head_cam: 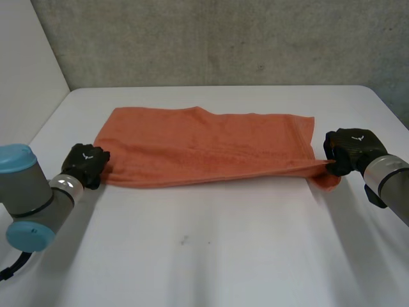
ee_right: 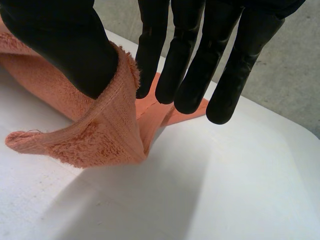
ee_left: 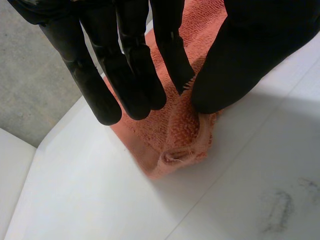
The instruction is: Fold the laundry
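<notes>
White tabletop (head_cam: pixel 211 256), orange terry towel (head_cam: pixel 204 153) seemingly folded once, more folds due; our left robot hand (head_cam: pixel 86 163) and right robot hand (head_cam: pixel 348 150) pinch its ends.

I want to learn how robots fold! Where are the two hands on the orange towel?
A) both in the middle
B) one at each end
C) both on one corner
B: the left hand pinches one near corner of the orange towel and the right hand pinches the other.
</notes>
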`<action>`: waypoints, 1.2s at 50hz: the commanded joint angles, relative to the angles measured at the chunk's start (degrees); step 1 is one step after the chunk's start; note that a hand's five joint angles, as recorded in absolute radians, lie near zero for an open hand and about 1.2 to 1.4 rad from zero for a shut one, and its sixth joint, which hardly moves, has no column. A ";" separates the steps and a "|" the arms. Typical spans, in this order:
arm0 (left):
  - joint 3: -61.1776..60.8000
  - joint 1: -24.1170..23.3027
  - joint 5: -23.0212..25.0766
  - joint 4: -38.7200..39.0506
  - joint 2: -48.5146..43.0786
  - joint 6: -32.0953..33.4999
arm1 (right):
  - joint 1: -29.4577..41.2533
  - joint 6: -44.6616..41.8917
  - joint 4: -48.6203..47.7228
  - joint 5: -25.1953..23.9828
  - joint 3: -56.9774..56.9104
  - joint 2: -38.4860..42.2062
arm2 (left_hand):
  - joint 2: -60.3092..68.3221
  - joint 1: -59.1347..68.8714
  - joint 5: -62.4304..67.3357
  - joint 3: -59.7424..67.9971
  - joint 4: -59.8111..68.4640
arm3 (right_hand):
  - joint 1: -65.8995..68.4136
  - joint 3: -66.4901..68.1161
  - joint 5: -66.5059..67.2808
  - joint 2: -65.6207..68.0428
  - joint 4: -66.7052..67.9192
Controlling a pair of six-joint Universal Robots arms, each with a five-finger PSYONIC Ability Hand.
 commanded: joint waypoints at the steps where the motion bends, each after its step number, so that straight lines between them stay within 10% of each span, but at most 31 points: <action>1: -0.50 0.00 -0.84 -0.53 1.43 0.09 | -0.19 -0.09 0.28 -0.16 -0.71 -0.08 | 14.64 17.38 16.33 14.95 14.91 | 22.86 12.20 14.28 12.40 11.73; 26: -22.91 -1.14 -7.43 -26.02 38.52 8.70 | -3.53 -41.49 34.03 4.24 -0.79 -8.96 | 14.64 17.38 16.33 14.95 14.91 | 22.86 12.20 14.28 12.40 11.73; 43: 0.01 -5.18 -8.13 -7.75 9.80 8.70 | 3.05 -39.21 2.06 8.01 -13.25 11.32 | 14.64 17.38 16.33 14.95 14.91 | 22.86 12.20 14.28 12.40 11.73; 60: 27.54 -6.94 -8.22 -0.71 -12.98 8.52 | 7.28 -38.32 -7.02 12.94 -42.19 35.96 | 14.64 17.38 16.33 14.95 14.91 | 22.42 11.76 13.83 11.96 11.29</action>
